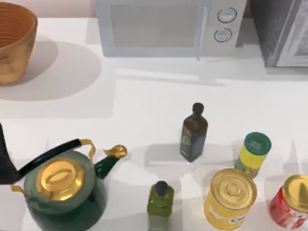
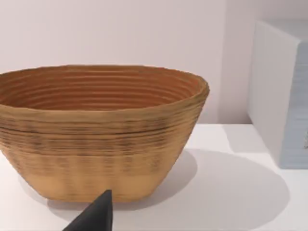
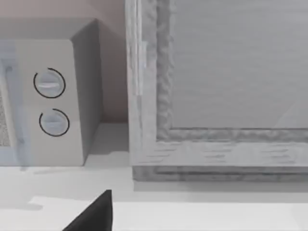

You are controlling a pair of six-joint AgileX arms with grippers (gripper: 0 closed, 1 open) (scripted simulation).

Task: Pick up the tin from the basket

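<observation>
The basket [image 1: 14, 41] sits at the table's [image 1: 144, 106] far-left corner; its deep wall may block the left gripper [image 2: 94, 216], whose finger spacing I cannot tell.

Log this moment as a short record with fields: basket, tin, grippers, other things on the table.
basket: round woven basket at the table's far left corner, upright; seen from the side in the left wrist view
tin: cannot be seen; the basket's inside floor is hidden by its wall
left gripper: a dark fingertip low in front of the basket, not touching it
right gripper: a dark fingertip, facing the grey cabinet
front of table: green kettle, two bottles, three cans
</observation>
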